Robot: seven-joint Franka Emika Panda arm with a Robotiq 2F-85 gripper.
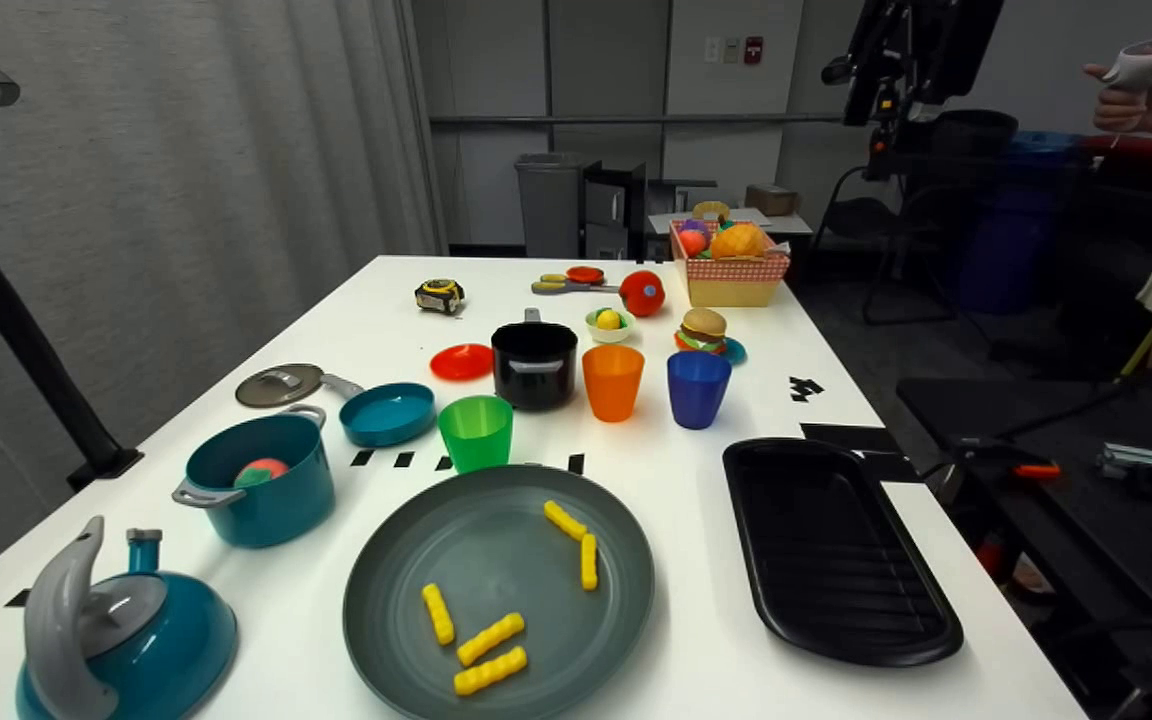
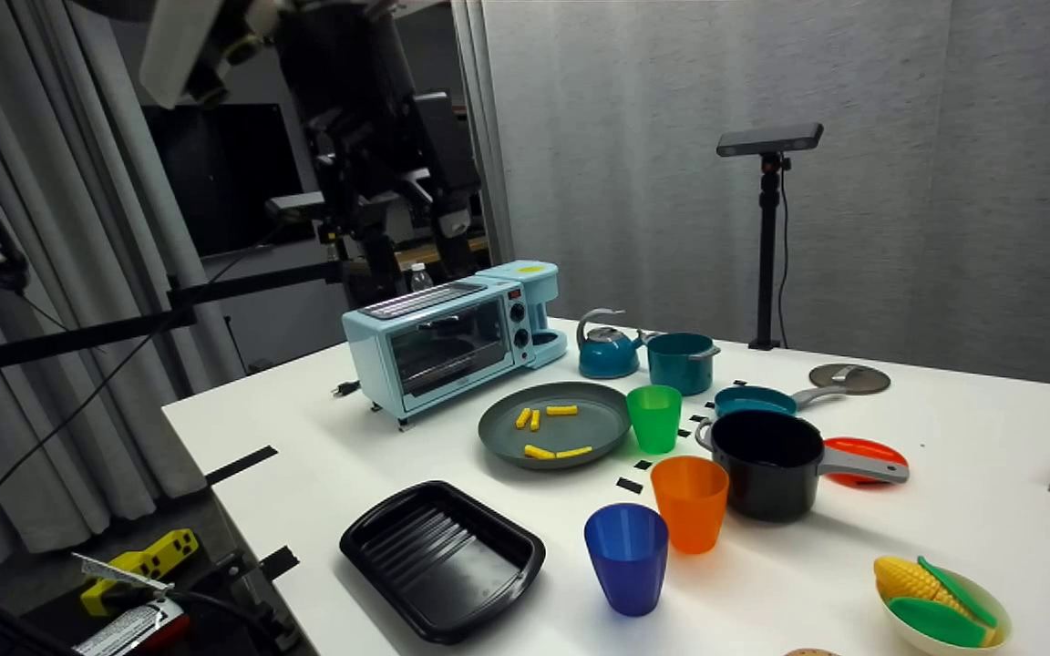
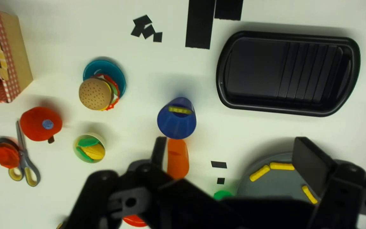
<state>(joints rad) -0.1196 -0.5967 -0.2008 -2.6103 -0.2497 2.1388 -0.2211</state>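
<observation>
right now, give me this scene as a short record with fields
fingers: wide apart, holding nothing, above the white table
blue cup: upright, one yellow stick inside
orange cup: upright, beside blue cup
gray plate: five yellow sticks on it
green cup: upright, near gray plate
teal pot: red-and-green toy inside
black tray: apart from gray plate

Near the centre of the wrist view we see a blue cup (image 3: 176, 125) and an orange cup (image 3: 179, 160). Lower right, yellow sticks (image 3: 281, 166) lie on a grey plate (image 3: 270, 186); upper right, a tray (image 3: 256, 70) is black. Upper left, a tan basket (image 3: 17, 57) wears red-and-white gingham. Lower left in an exterior view, we find a teal kettle (image 1: 176, 640), grey-handled.
</observation>
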